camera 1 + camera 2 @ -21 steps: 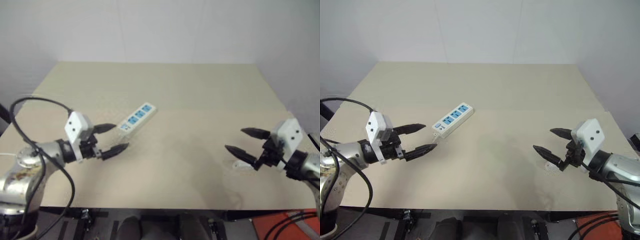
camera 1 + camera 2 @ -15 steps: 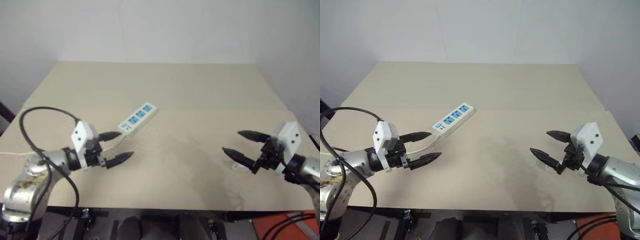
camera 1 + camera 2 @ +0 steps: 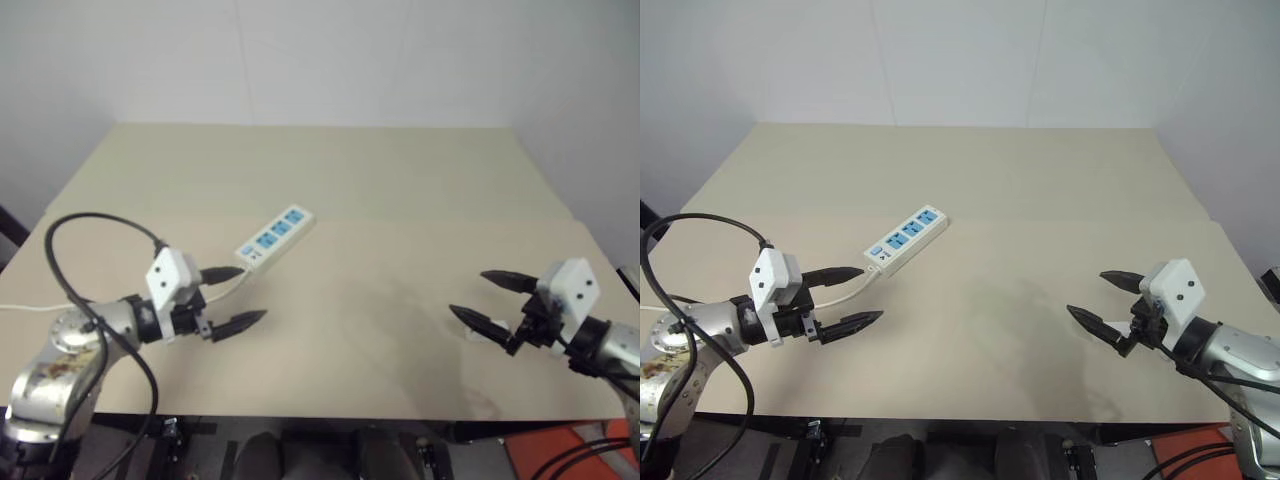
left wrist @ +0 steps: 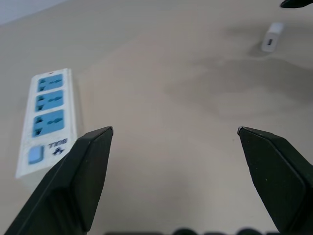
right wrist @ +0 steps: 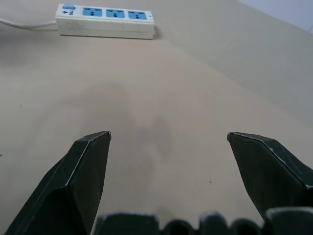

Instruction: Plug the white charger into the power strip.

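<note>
The right gripper (image 3: pixel 1105 298) is seen released, its two black fingers spread wide and nothing held between them, poised over the near right part of the beige table (image 3: pixel 1040 200). The white charger (image 3: pixel 482 334) is partly hidden just behind the lower finger in the head views, lying flat on the tabletop well below the fingertips; it is not touched. In the left wrist view the white charger appears as a small rounded block lying by itself on the bare surface, with one black tip of the right gripper just beyond it.

The left gripper (image 3: pixel 855 297) is likewise released, fingers parted and empty, held over the near left part of the table and pointed towards the middle. The power strip (image 3: pixel 905 240) is laid on a slant just beyond the upper finger of this gripper, its switch end nearest the fingertip and its three blue socket panels running away towards the far side. A thin white cord (image 3: pixel 845 290) is led from the switch end back past the left gripper's fingers towards the table's left edge.

The power strip and the white charger are set well apart, with bare tabletop between them. A black cable (image 3: pixel 700 225) is looped above the left arm.
</note>
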Robot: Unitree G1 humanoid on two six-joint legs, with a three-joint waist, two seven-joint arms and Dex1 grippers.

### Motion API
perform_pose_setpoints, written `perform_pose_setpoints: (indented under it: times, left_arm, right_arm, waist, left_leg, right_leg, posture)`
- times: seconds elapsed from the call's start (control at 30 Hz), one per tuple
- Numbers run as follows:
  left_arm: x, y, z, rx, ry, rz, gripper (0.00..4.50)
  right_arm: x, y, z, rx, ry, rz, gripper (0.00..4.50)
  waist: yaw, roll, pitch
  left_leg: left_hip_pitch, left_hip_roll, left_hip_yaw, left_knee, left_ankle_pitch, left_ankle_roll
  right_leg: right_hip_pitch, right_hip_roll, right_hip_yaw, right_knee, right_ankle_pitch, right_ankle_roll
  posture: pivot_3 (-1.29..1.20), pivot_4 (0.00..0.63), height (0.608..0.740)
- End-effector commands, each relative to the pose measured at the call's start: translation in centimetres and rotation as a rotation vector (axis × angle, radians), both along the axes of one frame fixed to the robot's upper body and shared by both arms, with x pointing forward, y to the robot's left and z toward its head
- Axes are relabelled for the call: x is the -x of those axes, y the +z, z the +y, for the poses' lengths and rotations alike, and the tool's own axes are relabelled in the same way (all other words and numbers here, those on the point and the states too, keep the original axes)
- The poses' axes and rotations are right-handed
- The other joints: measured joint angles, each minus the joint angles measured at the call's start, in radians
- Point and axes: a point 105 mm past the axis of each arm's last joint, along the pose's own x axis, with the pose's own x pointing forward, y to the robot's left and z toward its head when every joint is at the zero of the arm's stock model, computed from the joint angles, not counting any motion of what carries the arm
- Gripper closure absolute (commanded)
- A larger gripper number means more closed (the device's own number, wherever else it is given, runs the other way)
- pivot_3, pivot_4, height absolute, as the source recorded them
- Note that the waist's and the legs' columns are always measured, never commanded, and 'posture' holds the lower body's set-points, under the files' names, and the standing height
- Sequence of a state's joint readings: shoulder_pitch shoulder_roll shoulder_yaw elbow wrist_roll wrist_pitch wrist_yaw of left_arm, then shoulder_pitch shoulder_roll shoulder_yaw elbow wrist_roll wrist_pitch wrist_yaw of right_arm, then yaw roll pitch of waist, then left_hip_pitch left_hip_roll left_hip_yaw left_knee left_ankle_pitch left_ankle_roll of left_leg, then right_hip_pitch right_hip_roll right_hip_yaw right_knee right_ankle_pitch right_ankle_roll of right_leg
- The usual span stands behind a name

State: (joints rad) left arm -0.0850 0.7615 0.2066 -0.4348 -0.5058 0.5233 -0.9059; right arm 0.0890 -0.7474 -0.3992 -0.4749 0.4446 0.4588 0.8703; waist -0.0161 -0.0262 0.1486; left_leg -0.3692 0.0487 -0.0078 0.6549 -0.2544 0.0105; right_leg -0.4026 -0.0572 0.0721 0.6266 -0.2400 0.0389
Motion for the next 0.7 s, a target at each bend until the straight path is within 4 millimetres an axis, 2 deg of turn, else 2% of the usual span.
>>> perform_pose_setpoints:
  times: [0.03,0.2,0.3,0.57,0.7]
  left_arm:
    - [-2.4,1.0,1.0,-0.065,0.104,-0.062,0.03]
    - [-5.7,1.8,2.5,-0.092,0.263,-0.075,0.03]
    - [-8.0,1.4,2.9,-0.11,0.354,-0.048,0.03]
    - [-11.2,-1.3,0.2,-0.096,0.325,0.018,0.03]
    - [-12.7,-3.3,-0.1,-0.123,0.353,0.033,0.03]
  right_arm:
    - [-0.9,1.7,0.5,0.057,0.02,-0.06,0.0]
    - [-1.9,3.0,0.8,0.092,0.053,-0.086,0.0]
    - [-2.3,3.7,0.9,0.107,0.066,-0.111,0.0]
    - [-2.4,4.9,1.3,0.1,0.076,-0.147,0.0]
    - [-2.2,5.3,1.6,0.099,0.087,-0.162,0.0]
  waist:
    - [0.0,0.0,0.0]
    - [0.002,0.0,0.0]
    - [0.005,-0.001,0.0]
    - [0.004,-0.001,0.001]
    - [0.002,-0.001,0.001]
  left_leg:
    - [0.0,0.0,0.0,0.0,0.0,0.0]
    - [-0.001,0.0,0.0,0.0,0.0,0.0]
    - [-0.002,-0.001,0.0,0.0,0.0,0.0]
    - [-0.003,-0.001,-0.001,0.0,0.0,0.0]
    - [-0.002,-0.001,-0.001,0.0,0.0,0.0]
  right_leg:
    - [0.0,0.0,0.0,0.0,0.0,0.0]
    - [0.0,0.0,0.0,-0.001,0.0,0.0]
    - [-0.001,0.0,0.0,-0.001,0.0,0.0]
    - [-0.001,0.0,0.0,-0.001,0.001,0.0]
    - [-0.001,0.0,0.0,-0.001,0.001,0.0]
  posture:
    - [0.0,0.15,0.74]
    - [0.0,0.15,0.74]
    - [0.0,0.15,0.74]
    - [0.0,0.15,0.74]
    - [0.0,0.15,0.74]
